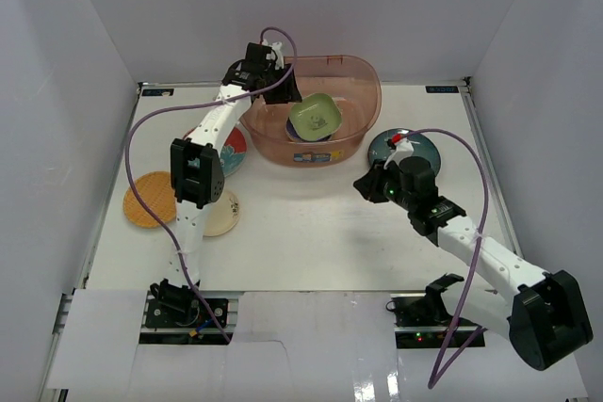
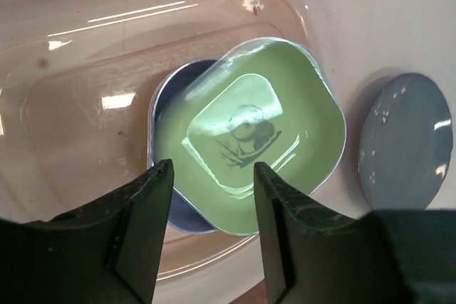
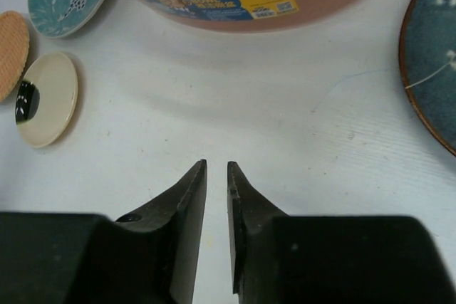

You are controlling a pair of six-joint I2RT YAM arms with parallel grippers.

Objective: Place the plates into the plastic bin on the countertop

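Note:
The reddish-brown plastic bin [image 1: 353, 91] stands at the back of the white countertop [image 1: 311, 233]. A green squarish plate [image 1: 314, 117] lies in it on a bluish plate [image 2: 169, 94]. My left gripper [image 1: 285, 85] hangs open and empty over the bin's left rim; in the left wrist view it [image 2: 214, 176] is above the green plate [image 2: 249, 133]. My right gripper [image 1: 367, 185] is shut and empty, well above bare countertop in front of the bin [image 3: 216, 167]. A dark teal plate [image 1: 403, 150] lies just right of it.
A red plate with a teal flower [image 1: 233, 150], an orange plate [image 1: 151, 200] and a cream plate [image 1: 223, 216] lie at the left, partly under my left arm. The bin's label [image 3: 221, 1] faces my right gripper. White walls close in three sides.

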